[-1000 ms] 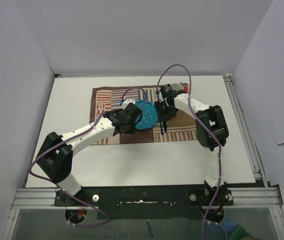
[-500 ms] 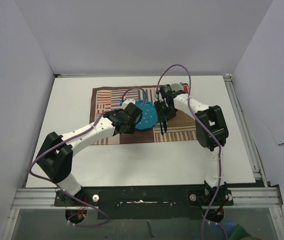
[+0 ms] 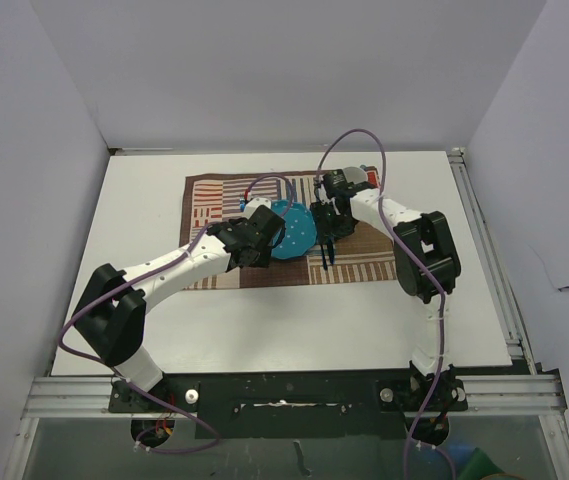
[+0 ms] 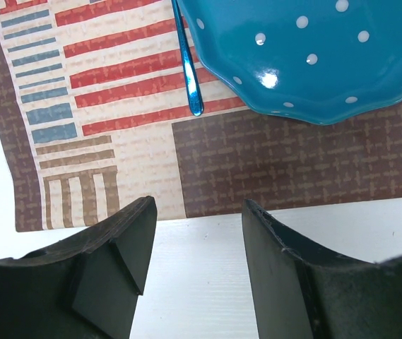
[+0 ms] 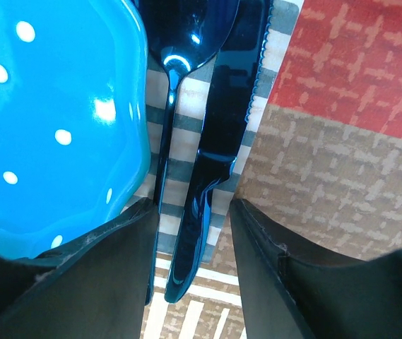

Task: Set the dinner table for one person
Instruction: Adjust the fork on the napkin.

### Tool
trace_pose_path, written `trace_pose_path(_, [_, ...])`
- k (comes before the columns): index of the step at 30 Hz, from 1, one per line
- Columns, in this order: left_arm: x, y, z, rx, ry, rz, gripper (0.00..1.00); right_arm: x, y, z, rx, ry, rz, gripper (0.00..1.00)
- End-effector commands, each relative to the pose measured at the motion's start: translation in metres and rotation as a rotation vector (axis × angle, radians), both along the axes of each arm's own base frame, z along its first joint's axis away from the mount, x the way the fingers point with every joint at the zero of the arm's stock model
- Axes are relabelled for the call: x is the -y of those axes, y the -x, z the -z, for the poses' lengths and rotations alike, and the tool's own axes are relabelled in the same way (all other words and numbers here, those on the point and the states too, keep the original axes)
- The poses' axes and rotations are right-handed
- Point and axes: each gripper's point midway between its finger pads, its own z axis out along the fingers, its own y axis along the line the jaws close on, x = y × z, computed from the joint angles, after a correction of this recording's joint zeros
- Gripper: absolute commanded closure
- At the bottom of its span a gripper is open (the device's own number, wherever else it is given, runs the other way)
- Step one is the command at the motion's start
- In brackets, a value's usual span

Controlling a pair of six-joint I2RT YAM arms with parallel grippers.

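Note:
On the white dinner table (image 3: 144, 200) lies a striped patchwork mat (image 3: 214, 200) with a blue white-dotted plate (image 3: 294, 238) on it. The plate also shows in the left wrist view (image 4: 314, 56) and the right wrist view (image 5: 52, 113). A dark blue spoon (image 5: 186, 35) and a dark blue knife (image 5: 215, 162) lie side by side just right of the plate. My right gripper (image 5: 192, 210) is open, its jaws straddling the knife's handle. A blue utensil handle (image 4: 188, 70) lies left of the plate. My left gripper (image 4: 197, 208) is open and empty, by the mat's near edge.
Grey walls close in the table on three sides. Aluminium rails (image 3: 484, 240) run along the right edge and the near edge. Both arms reach over the mat, with purple cables (image 3: 354, 140) looping above them.
The right arm's wrist has shifted very slightly. The left arm, plate and cutlery have not moved.

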Motion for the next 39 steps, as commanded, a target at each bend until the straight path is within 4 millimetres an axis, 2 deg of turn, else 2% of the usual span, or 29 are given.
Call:
trace_pose_path(1, [0.008,-0.011,-0.018,0.068,0.043,-0.011,0.47,0.029,-0.002,0.012,-0.003,0.068,0.041,0.53])
trace_pose_path(5, [0.010,-0.013,-0.017,0.070,0.045,-0.008,0.47,0.024,-0.008,-0.003,0.029,0.053,0.037,0.53])
trace_pose_path(11, [0.010,-0.016,-0.020,0.080,0.043,-0.011,0.47,0.012,-0.018,-0.040,0.095,0.027,0.009,0.53])
trace_pose_path(14, [0.011,-0.015,-0.019,0.079,0.045,-0.010,0.47,0.008,-0.019,-0.048,0.101,0.017,-0.005,0.52])
trace_pose_path(25, [0.009,-0.016,-0.021,0.081,0.037,-0.009,0.47,-0.004,-0.016,-0.033,0.064,0.020,-0.041,0.46])
trace_pose_path(39, [0.007,-0.014,-0.018,0.077,0.030,-0.013,0.47,-0.012,-0.009,-0.013,0.025,0.023,-0.065,0.46])
